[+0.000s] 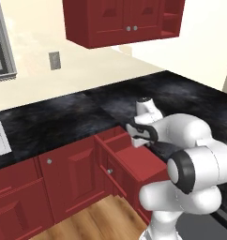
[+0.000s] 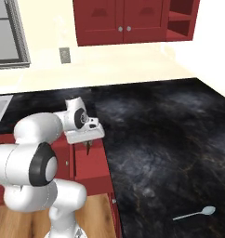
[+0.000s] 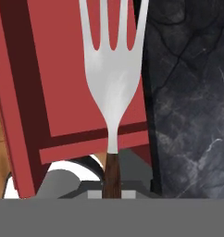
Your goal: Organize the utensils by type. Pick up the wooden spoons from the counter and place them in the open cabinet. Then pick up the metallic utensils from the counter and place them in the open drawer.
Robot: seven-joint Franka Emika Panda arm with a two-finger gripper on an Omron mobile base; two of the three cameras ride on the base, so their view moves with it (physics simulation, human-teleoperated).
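The robot's two-finger gripper [image 2: 89, 145] pinches the dark brown handle of the small silver fork [image 3: 113, 78], its tines hanging over the red inside of the shallow open drawer [image 3: 63, 83] beside the black marbled stone counter [image 2: 161, 139]. The thin pale silver teaspoon [image 2: 195, 214] lies on that counter, well apart from the drawer.

Teaspoon [image 2: 196, 214] on black counter [image 2: 170, 130]
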